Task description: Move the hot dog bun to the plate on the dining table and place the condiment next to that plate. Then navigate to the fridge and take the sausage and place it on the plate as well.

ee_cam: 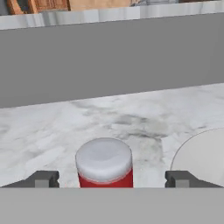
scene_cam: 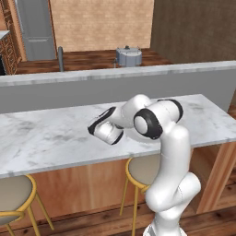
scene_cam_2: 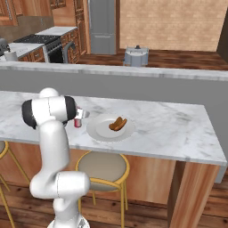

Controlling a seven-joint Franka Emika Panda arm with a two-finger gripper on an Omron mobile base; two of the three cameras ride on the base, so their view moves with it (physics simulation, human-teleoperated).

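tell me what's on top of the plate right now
The hot dog bun lies on the plate, off-centre toward its right side. No sausage is there. The plate's left rim is clear of the arm.

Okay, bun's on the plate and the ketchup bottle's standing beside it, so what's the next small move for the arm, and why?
Probably lift the tool straight up. Its fingers stand wide apart, clear of the condiment, which stands on the dining table beside the plate holding the hot dog bun. Only the sausage remains.
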